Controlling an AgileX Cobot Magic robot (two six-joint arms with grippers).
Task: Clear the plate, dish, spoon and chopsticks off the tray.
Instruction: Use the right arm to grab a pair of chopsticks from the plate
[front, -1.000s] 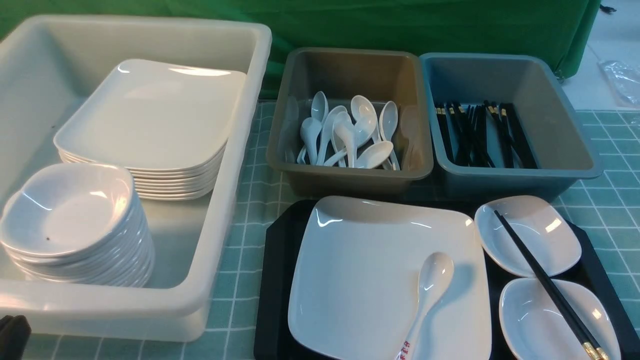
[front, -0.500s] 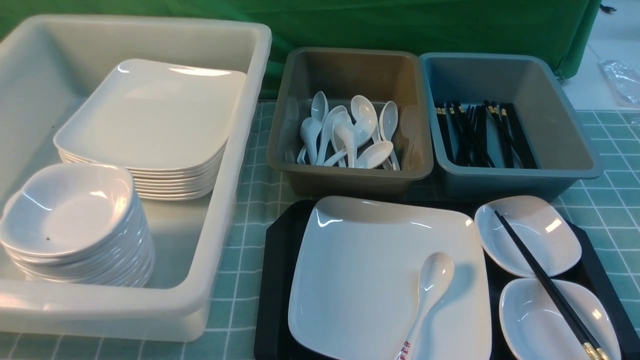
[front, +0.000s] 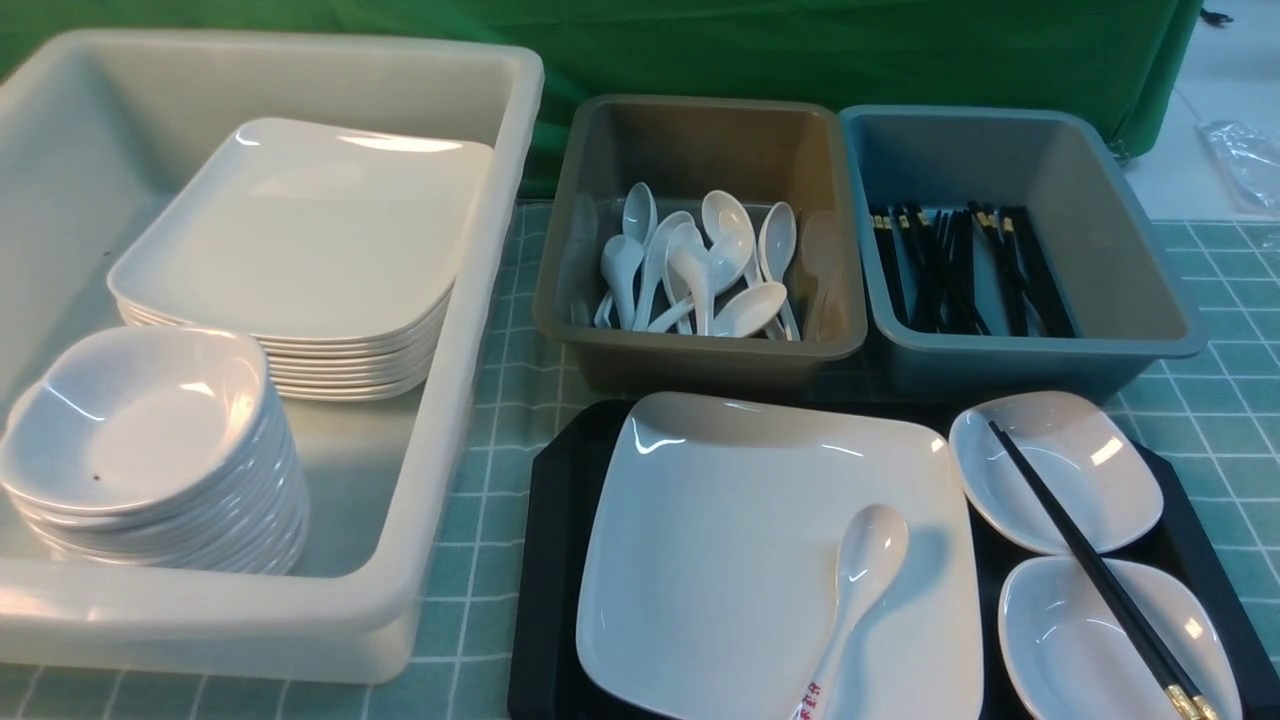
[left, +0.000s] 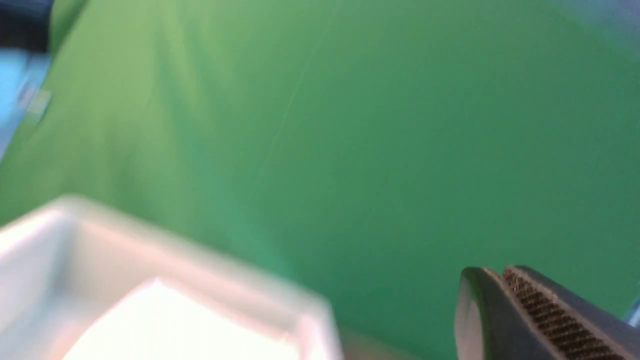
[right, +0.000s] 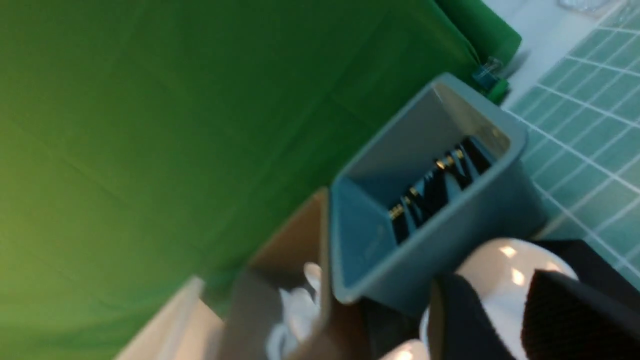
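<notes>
At the frame's lower right, the black tray (front: 547, 560) holds the white square plate (front: 720, 570) bearing the spoon (front: 858, 585), while the black chopsticks (front: 1085, 565) lie across the upper dish (front: 1040, 465) and lower dish (front: 1070, 645).

Tray (front: 545, 560), plate (front: 740, 560), near dish (front: 1080, 640) at desk's near edge: front parts cut off by picture edge. Spoon (front: 868, 555): handle end cut off, red characters too small to read. Chopsticks (front: 1080, 548): gold ends clipped. White bin (front: 480, 300) cropped at desk's left edge. Left gripper (left: 492, 270): blurred, mostly out of frame, closure unclear. Right gripper (right: 492, 277): blurred, fingers cropped.
</notes>
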